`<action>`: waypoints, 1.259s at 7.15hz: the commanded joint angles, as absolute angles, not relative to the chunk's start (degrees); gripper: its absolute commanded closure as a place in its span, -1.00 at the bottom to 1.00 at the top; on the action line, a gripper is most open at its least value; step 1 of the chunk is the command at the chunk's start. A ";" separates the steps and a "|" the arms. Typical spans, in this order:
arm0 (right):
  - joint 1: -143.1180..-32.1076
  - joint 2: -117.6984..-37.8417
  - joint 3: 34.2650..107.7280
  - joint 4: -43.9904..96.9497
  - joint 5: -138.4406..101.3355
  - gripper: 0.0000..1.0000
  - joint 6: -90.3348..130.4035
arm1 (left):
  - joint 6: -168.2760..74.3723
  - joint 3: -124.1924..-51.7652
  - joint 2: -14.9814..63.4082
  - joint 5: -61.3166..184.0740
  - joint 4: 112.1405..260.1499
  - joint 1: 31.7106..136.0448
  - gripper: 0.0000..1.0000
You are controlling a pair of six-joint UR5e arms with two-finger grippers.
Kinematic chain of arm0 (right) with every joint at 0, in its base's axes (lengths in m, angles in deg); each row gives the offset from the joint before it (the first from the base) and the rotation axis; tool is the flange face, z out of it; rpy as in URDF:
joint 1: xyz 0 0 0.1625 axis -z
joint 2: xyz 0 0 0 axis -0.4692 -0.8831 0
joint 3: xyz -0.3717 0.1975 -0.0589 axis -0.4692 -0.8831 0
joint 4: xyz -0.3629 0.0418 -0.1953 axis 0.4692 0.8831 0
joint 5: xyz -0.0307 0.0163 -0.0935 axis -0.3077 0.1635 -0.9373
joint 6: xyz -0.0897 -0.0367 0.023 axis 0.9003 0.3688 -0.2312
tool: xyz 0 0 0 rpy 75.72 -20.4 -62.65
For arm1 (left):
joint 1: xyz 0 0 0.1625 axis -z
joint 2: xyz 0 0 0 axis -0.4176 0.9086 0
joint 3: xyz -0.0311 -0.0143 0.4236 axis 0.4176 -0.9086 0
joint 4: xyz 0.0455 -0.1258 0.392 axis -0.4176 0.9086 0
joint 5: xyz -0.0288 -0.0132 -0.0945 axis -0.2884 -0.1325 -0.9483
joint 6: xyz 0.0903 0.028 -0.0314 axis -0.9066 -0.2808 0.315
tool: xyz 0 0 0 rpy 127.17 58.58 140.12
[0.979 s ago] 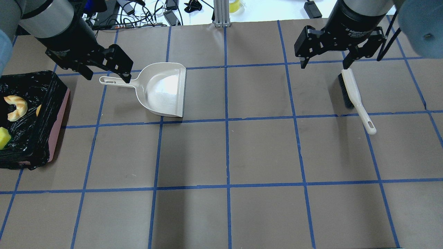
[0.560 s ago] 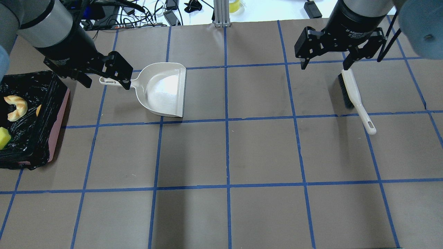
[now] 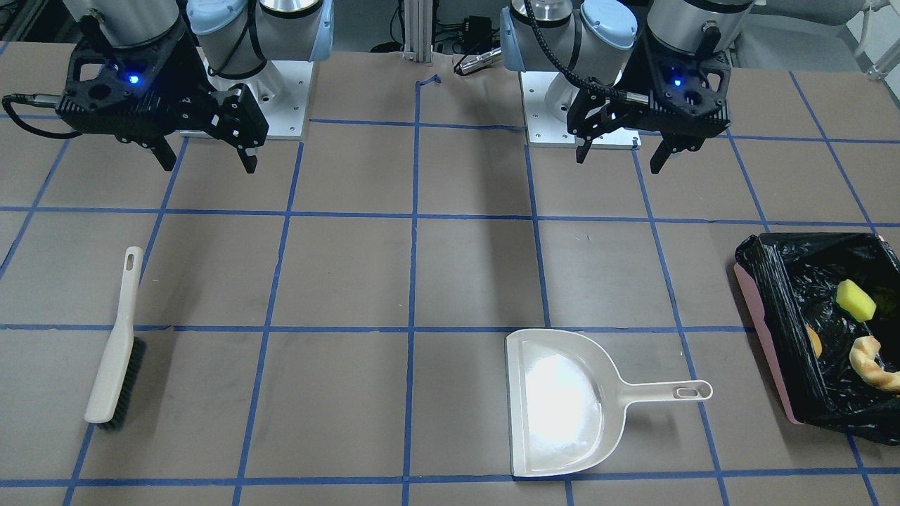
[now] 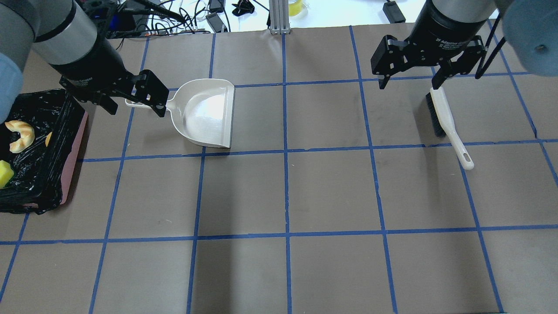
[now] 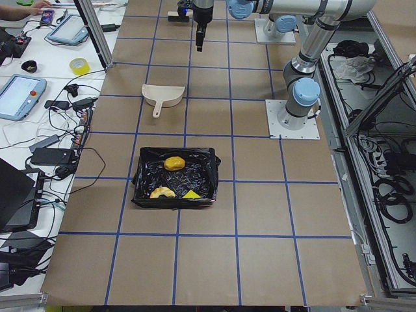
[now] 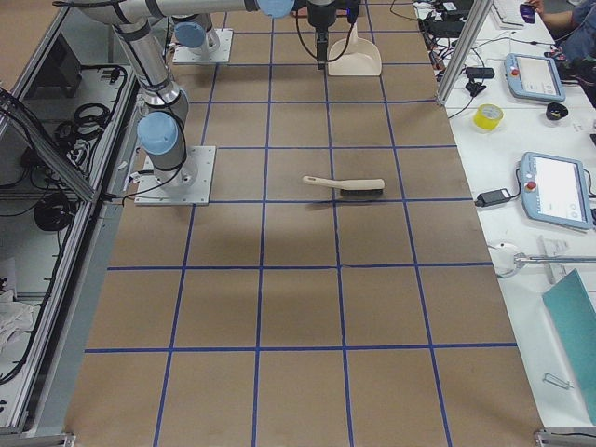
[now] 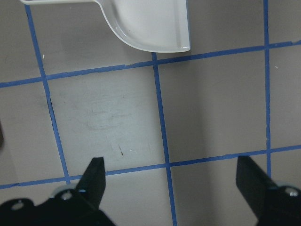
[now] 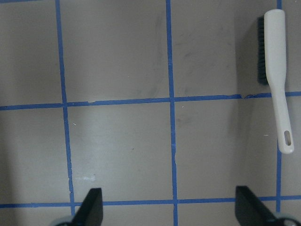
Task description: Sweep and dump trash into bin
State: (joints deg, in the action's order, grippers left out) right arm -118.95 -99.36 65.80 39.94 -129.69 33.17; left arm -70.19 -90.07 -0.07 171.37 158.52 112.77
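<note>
bin [image 4: 72, 152]: far left | pastry [image 4: 19, 136], sponge [image 4: 5, 173], lump [image 4: 48, 138]: in bin, lump seemingly against dustpan-side wall | dustpan [image 4: 205, 113]: right of bin, apart | brush [image 4: 444, 122]: far right

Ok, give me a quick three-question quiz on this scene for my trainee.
1. True or false: the dustpan is empty.
2. Where are the croissant piece and the sponge? A) in the dustpan B) in the bin C) in an end effector
3. Fill in: the left end effector and the right end effector both stand ___, holding nothing.
Key: 1 true; 2 B; 3 open.
</note>
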 commanded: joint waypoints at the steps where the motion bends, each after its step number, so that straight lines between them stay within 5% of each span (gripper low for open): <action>1: -118.95 -99.37 65.80 39.56 -129.90 -1.00 33.20 | -70.38 -90.70 -0.91 171.51 158.20 112.84 -1.00; 9: -118.95 -99.37 65.80 39.64 -129.82 -1.00 33.28 | -70.38 -90.88 -0.04 171.77 156.97 112.84 -1.00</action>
